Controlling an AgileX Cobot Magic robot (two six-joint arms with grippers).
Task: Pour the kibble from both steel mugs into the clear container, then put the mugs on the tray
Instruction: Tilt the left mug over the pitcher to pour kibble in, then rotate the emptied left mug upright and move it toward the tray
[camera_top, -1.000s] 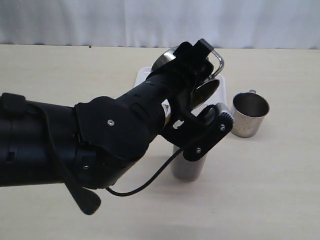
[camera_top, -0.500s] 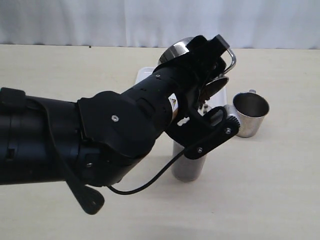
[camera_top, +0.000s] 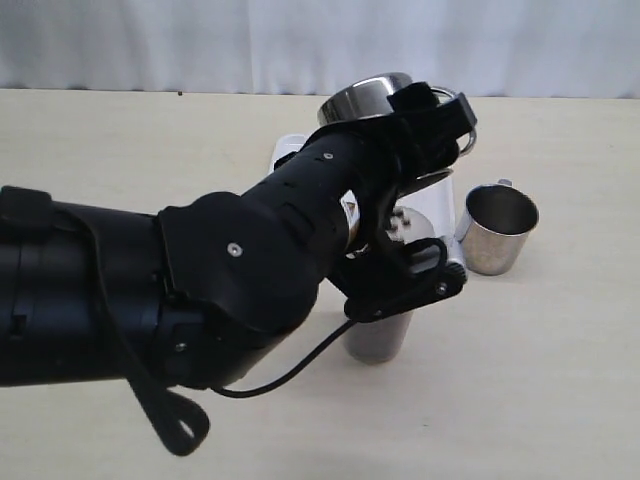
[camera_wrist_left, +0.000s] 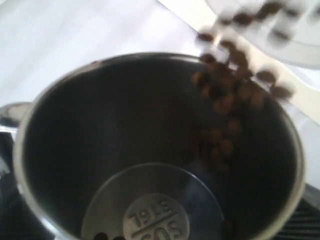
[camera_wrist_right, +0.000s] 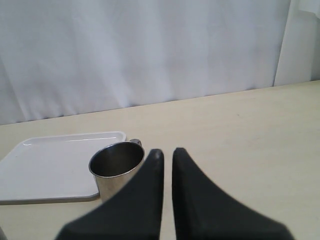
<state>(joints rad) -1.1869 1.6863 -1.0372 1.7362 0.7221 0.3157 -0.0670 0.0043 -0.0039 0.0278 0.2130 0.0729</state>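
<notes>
My left gripper (camera_top: 443, 122) is shut on one steel mug (camera_top: 366, 99), held high and tipped steeply over the middle of the table. The left wrist view looks into this mug (camera_wrist_left: 100, 150). Kibble (camera_wrist_left: 227, 100) slides blurred over its rim toward the clear container's mouth (camera_wrist_left: 295, 47). From outside, the container's mouth shows between the parts of my left gripper, and its lower part (camera_top: 379, 340) under my left wrist. The second steel mug (camera_top: 497, 228) (camera_wrist_right: 118, 167) stands upright beside the white tray (camera_top: 433, 203) (camera_wrist_right: 50, 170). My right gripper (camera_wrist_right: 166, 152) is shut on nothing, well away from that mug.
My bulky black left arm (camera_top: 150, 290) fills the left and centre of the exterior view and hides much of the tray and container. A white curtain (camera_top: 300, 40) backs the beige table (camera_top: 560, 380).
My left wrist has rolled further, lifting the mug's base and tipping it more steeply. The second mug and the container have not moved.
</notes>
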